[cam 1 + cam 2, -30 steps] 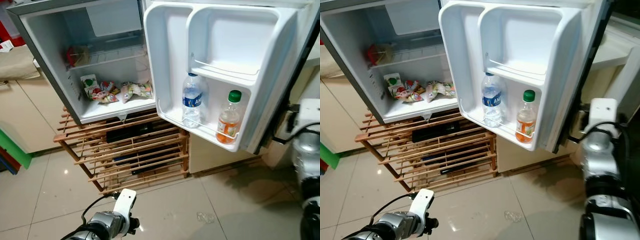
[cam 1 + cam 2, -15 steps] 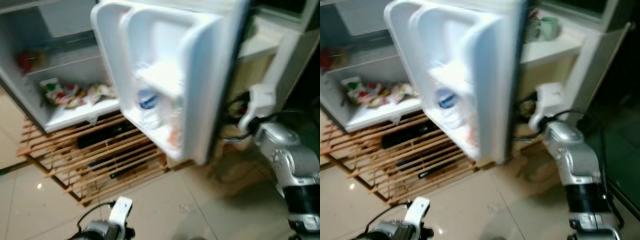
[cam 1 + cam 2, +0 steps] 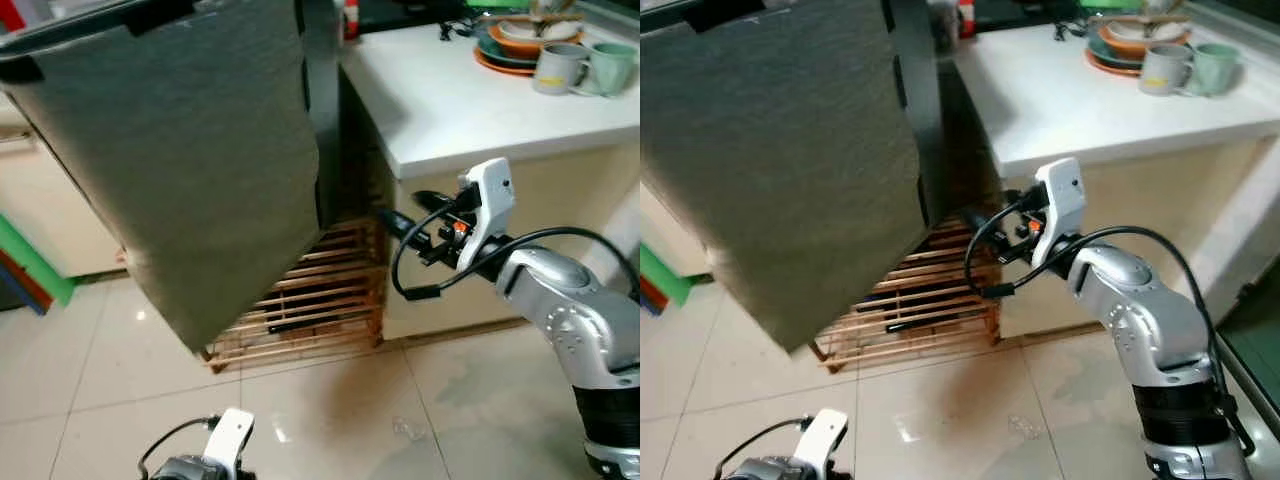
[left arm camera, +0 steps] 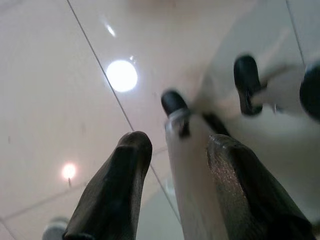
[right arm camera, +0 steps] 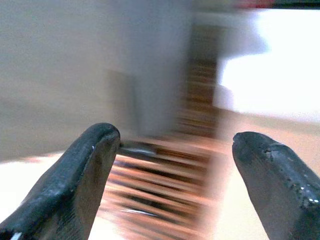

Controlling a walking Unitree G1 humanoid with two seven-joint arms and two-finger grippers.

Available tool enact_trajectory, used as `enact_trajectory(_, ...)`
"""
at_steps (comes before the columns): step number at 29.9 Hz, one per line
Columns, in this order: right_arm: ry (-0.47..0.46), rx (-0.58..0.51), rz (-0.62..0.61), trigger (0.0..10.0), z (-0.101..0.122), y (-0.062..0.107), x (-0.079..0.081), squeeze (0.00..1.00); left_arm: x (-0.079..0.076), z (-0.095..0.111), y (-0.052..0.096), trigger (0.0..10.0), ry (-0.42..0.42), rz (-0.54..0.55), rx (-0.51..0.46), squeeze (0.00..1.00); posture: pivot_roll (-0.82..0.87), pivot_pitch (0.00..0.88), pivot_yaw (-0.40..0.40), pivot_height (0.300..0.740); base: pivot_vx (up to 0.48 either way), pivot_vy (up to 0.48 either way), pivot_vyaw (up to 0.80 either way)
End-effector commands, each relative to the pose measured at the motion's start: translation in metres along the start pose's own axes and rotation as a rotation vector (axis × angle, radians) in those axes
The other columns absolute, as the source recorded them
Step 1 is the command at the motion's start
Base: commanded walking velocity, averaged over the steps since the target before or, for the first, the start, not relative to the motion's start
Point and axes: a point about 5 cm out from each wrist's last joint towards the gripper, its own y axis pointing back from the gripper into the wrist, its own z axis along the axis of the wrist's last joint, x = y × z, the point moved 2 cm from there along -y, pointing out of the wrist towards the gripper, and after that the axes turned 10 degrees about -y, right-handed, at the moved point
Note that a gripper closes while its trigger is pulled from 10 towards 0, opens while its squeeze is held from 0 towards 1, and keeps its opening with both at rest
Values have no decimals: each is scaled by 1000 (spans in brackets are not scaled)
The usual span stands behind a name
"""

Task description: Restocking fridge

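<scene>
The fridge door (image 3: 180, 170) now turns its grey outer face to me and hides the shelves and bottles inside. It is not fully latched. My right gripper (image 3: 390, 222) is held out beside the fridge's dark right side (image 3: 322, 110), just under the counter edge. In the right wrist view its fingers (image 5: 85, 165) stand wide apart with nothing between them, pointing at the blurred fridge and rack. My left arm (image 3: 205, 462) hangs low over the floor, and its gripper (image 4: 177, 145) is open and empty above the tiles.
A slatted wooden rack (image 3: 315, 295) sits under the fridge. A white counter (image 3: 450, 100) on the right carries two mugs (image 3: 575, 65) and stacked plates (image 3: 510, 45). Glossy floor tiles (image 3: 330, 400) lie in front. A green edge (image 3: 35, 270) stands at the far left.
The fridge door has swung from wide open to partly open, hiding the interior. My right arm has followed it leftward to the fridge's side. The camera has barely moved.
</scene>
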Motion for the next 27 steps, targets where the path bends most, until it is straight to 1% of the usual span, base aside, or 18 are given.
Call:
enact_trajectory(1, 41, -5, -211, 10000, -18, 1, -22, 0, 22, 26, 6, 10000, -44, 92, -136, 0, -200, 0, 125, 740, 0, 0, 0)
enact_trajectory(2, 41, -5, -211, 10000, -18, 1, -22, 0, 22, 26, 6, 10000, -44, 92, -136, 0, -200, 0, 125, 740, 0, 0, 0)
enact_trajectory(3, 36, -2, -251, 10000, -23, 2, -25, 0, 26, 34, 8, 10000, -43, 102, -183, 0, -200, 0, 125, 740, 0, 0, 0)
enact_trajectory(4, 36, -5, -281, 10000, -31, 4, -26, 0, 34, 57, 14, 10000, -38, 121, -285, 0, -191, 0, 115, 740, 0, 0, 0)
enact_trajectory(5, 41, -11, -326, 10000, -39, 6, -27, 0, 44, 89, 25, 10000, -42, 133, -429, 0, -185, 0, 111, 740, 0, 0, 0)
enact_trajectory(6, 33, -26, -376, 10000, -46, 10, -29, 0, 56, 126, 43, 10000, -45, 172, -593, 0, -185, 0, 111, 740, 0, 0, 0)
enact_trajectory(7, 33, -26, -376, 10000, -46, 10, -29, 0, 56, 126, 43, 10000, -45, 172, -593, 0, -185, 0, 111, 740, 0, 0, 0)
enact_trajectory(8, 33, -41, -417, 10000, -51, 14, -31, 0, 64, 157, 65, 10000, -35, 200, -752, 0, -183, 0, 111, 740, 0, 0, 0)
enact_trajectory(10, 59, -69, -499, 10000, -57, 19, -39, 0, 69, 196, 108, 10000, -9, 236, -990, 0, -181, 0, 113, 740, 0, 0, 0)
enact_trajectory(11, 59, -69, -499, 10000, -57, 19, -39, 0, 69, 196, 108, 10000, -9, 236, -990, 0, -181, 0, 113, 740, 0, 0, 0)
enact_trajectory(12, 82, -112, -559, 10000, -56, 23, -46, 0, 64, 213, 150, 10000, -8, 287, -1164, 0, -179, 0, 113, 740, 0, 0, 0)
enact_trajectory(14, 96, -147, -562, 10000, -54, 25, -49, 0, 53, 219, 179, 10000, -30, 317, -1271, 0, -174, 0, 110, 740, 0, 0, 0)
enact_trajectory(15, 96, -147, -562, 10000, -54, 25, -49, 0, 53, 219, 179, 10000, -30, 317, -1271, 0, -174, 0, 110, 740, 0, 0, 0)
enact_trajectory(16, 97, -154, -556, 10000, -54, 26, -49, 0, 50, 219, 186, 10000, -24, 321, -1302, 0, -174, 0, 110, 740, 0, 0, 0)
enact_trajectory(17, 111, -151, -561, 10000, -55, 27, -50, 1000, 45, 220, 191, 10000, -30, 314, -1317, 1000, -169, 0, 102, 740, 0, 0, 0)
enact_trajectory(20, 117, -156, -557, 10000, -57, 26, -48, 1000, 38, 225, 197, 10000, -48, 313, -1339, 1000, -157, 0, 84, 740, 0, 0, 0)
enact_trajectory(24, 115, -170, -542, 10000, -56, 24, -45, 1000, 36, 226, 197, 10000, -37, 311, -1326, 1000, -159, 0, 83, 740, 0, 0, 0)
enact_trajectory(27, 135, -188, -543, 10000, -54, 22, -42, 1000, 32, 216, 188, 10000, 18, 280, -1253, 1000, -166, 0, 89, 740, 0, 0, 0)
